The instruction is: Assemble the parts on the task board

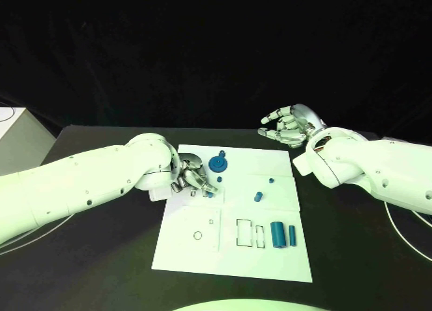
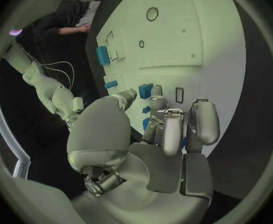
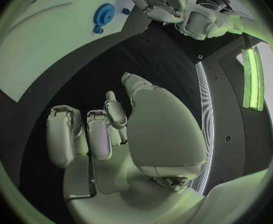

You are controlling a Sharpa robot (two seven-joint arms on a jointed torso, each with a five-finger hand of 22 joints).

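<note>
surface: black, under the white plate | white box: at the surface's far left edge, a thin dark cable lying on its top | pale cable: looping on the surface at the right

Task board at frame centre on table. Round part at board's upper left; left hand just below-left of it. Two parts lying flat lower right. Right hand above board's upper-right corner, over table.
</note>
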